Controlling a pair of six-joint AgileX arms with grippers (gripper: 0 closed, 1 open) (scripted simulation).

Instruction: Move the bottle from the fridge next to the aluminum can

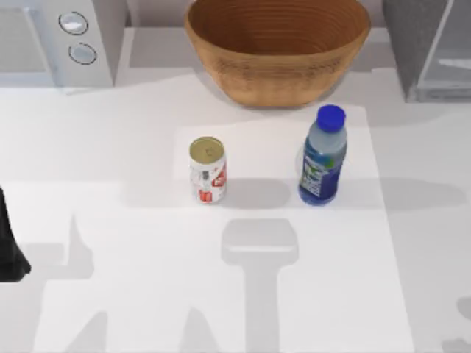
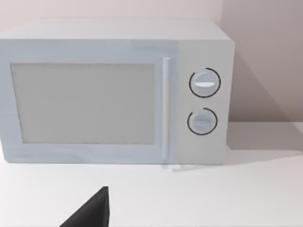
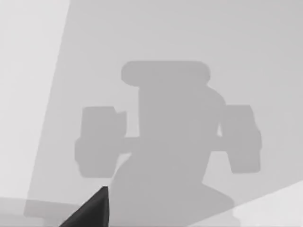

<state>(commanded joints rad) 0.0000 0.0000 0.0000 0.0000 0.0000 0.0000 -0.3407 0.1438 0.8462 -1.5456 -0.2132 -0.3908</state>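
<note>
the bottle (image 1: 322,158) is clear glossy plastic with a smooth blue cap. the can (image 1: 207,170) looks like metal, its top dull gold. the basket (image 1: 277,50) is ribbed and woven, matt brown. the microwave (image 2: 113,92) is smooth white, and the table (image 1: 110,294) matt white.

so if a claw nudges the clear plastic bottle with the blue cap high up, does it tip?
Probably: the clear plastic bottle with the blue cap stands upright, tall and narrow-based. It may roll if felled, being round. The smooth wall looks slippery.
</note>
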